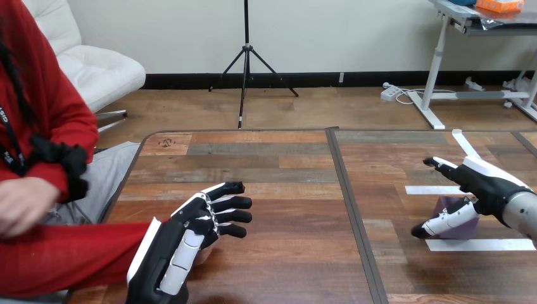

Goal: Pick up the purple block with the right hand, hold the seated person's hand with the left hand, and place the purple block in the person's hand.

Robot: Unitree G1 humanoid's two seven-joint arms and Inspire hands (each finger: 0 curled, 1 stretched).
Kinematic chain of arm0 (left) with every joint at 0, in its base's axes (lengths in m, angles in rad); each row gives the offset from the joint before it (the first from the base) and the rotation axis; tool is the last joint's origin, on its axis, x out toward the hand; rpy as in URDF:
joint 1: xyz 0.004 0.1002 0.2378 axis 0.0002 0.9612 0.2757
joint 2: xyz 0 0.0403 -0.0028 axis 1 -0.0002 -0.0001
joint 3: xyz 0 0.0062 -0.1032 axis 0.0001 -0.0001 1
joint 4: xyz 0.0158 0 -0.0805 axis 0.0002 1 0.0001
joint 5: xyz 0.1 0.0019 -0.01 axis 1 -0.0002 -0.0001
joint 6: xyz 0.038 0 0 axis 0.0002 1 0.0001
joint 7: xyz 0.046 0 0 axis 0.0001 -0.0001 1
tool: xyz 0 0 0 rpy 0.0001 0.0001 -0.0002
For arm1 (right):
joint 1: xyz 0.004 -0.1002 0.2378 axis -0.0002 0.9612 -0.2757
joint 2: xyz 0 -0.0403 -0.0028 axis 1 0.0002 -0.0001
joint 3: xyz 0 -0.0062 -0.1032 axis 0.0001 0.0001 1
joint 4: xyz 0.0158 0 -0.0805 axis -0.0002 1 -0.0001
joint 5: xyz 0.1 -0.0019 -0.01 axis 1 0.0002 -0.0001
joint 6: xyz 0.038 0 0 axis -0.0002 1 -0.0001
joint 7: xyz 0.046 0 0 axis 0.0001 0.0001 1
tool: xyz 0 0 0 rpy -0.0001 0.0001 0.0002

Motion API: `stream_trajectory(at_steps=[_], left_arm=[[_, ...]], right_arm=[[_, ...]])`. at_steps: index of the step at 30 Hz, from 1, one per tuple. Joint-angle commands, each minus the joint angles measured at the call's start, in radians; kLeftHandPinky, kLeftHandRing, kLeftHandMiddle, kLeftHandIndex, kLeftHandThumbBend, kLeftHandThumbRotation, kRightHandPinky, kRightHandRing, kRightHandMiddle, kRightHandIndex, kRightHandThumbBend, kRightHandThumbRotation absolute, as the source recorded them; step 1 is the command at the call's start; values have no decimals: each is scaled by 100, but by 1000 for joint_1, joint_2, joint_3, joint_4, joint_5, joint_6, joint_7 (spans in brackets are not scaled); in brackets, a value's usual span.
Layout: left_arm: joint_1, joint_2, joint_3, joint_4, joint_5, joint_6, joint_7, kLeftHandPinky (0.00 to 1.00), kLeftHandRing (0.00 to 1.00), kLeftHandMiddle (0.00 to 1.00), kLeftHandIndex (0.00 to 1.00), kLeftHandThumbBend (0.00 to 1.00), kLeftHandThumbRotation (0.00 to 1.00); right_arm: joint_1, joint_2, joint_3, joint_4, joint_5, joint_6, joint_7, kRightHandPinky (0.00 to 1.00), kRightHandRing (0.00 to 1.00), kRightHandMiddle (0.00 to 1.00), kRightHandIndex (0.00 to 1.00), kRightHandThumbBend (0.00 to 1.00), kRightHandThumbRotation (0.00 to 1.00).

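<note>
- Right hand, right of frame: fingers spread open over block, thumb across its front, no closed grip.
- Block sits on table between tape strips.
- Left hand, lower left: fingers nearly straight, lying over end of person's red sleeve, not curled round it.

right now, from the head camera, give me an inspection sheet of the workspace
surface: wooden table, dark seam down the middle, white tape strips at the right
job's things: purple block on the table between the strips
clutter: nothing seen
hands: left hand open beside the person's red sleeve; right hand open, fingers and thumb straddling the block
cables: white cable with a power strip on the floor behind the table, at the right
surroundings: person's hand at the left, apart from both
</note>
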Motion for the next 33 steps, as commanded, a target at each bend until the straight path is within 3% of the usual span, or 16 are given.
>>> stream_trajectory(at_steps=[1, 12, 22, 33], left_arm=[[-31, 1, 1, -37, -6, -22, -5, 61, 68, 71, 76, 80, 92], [-30, -2, 0, -34, -8, -25, -9, 61, 68, 71, 76, 80, 93], [-35, -4, -1, -23, -5, -40, -15, 61, 67, 70, 76, 78, 93], [-39, -10, -2, -20, -18, -40, -23, 61, 66, 70, 76, 78, 93]], right_arm=[[-104, -45, 13, 12, -16, 17, -1, 93, 100, 100, 100, 100, 14], [-127, -55, 37, 64, -44, 8, -25, 91, 100, 100, 100, 100, 10], [-147, -55, 71, 110, -93, 19, -51, 85, 97, 98, 97, 100, 8], [-165, -55, 105, 158, -137, -3, -70, 76, 92, 94, 92, 100, 1]])
